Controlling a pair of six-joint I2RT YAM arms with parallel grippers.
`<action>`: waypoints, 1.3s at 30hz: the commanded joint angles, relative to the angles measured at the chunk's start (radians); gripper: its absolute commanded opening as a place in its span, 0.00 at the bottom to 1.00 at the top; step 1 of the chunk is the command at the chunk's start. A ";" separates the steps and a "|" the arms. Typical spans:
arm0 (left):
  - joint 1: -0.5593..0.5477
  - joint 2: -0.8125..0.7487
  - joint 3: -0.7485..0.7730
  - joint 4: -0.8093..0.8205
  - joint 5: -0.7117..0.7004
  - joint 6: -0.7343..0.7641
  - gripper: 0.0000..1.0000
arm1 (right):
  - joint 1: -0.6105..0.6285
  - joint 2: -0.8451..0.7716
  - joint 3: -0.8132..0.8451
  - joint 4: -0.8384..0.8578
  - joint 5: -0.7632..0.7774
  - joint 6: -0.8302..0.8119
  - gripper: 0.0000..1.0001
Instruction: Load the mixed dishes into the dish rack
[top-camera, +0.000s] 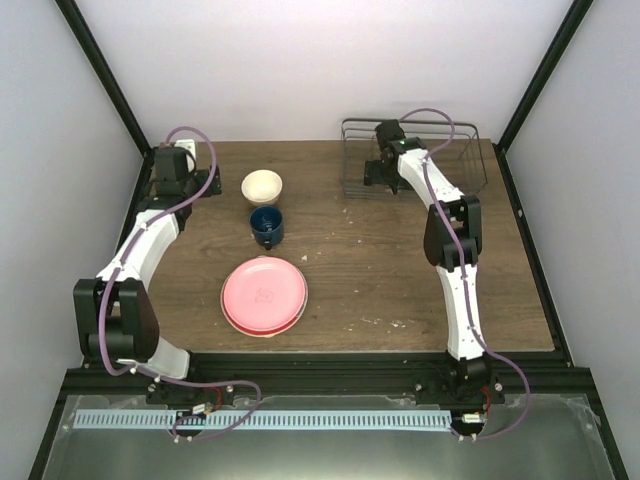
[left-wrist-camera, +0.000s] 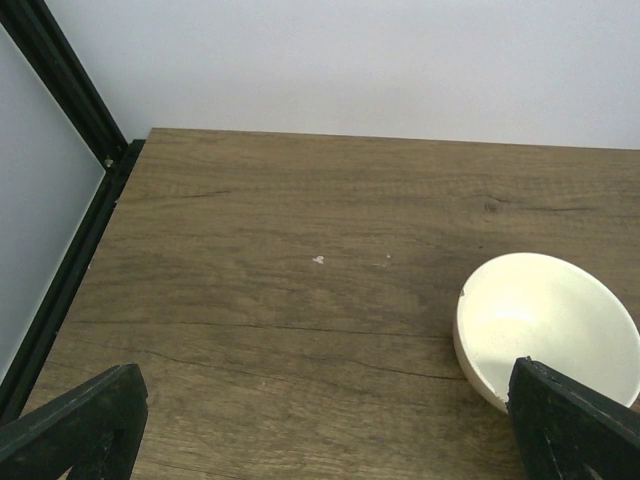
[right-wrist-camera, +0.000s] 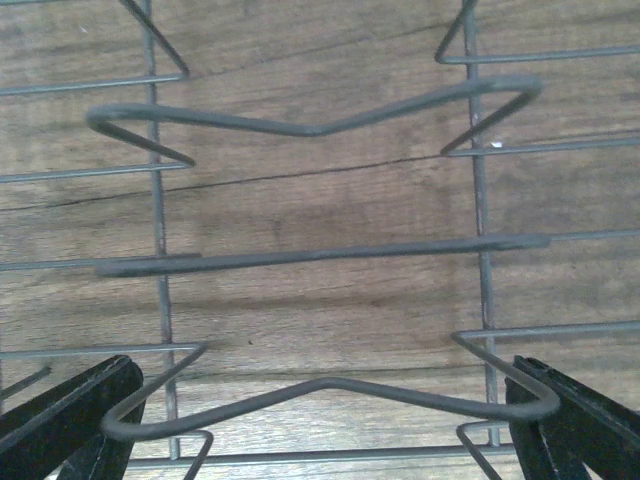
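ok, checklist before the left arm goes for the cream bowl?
1. Left gripper open and empty: ok.
2. Cream bowl centred between its fingers: not ok, it sits off by the finger on the right of the left wrist view.
3. Bowl upright with nothing in it: ok.
4. Dark blue mug clear of the bowl: cannot tell, they sit very close.
5. Right gripper open, empty, above the dish rack: ok.
6. Rack dividers in the right wrist view free of dishes: ok.
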 joint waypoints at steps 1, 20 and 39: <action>-0.004 0.020 -0.005 0.015 0.022 -0.017 1.00 | 0.031 -0.027 -0.054 -0.093 0.045 0.070 1.00; -0.004 0.064 0.037 0.014 0.071 -0.035 1.00 | 0.185 -0.287 -0.341 -0.208 -0.002 0.172 1.00; -0.004 0.065 0.012 0.020 0.090 -0.045 1.00 | 0.275 -0.430 -0.527 -0.301 -0.011 0.256 1.00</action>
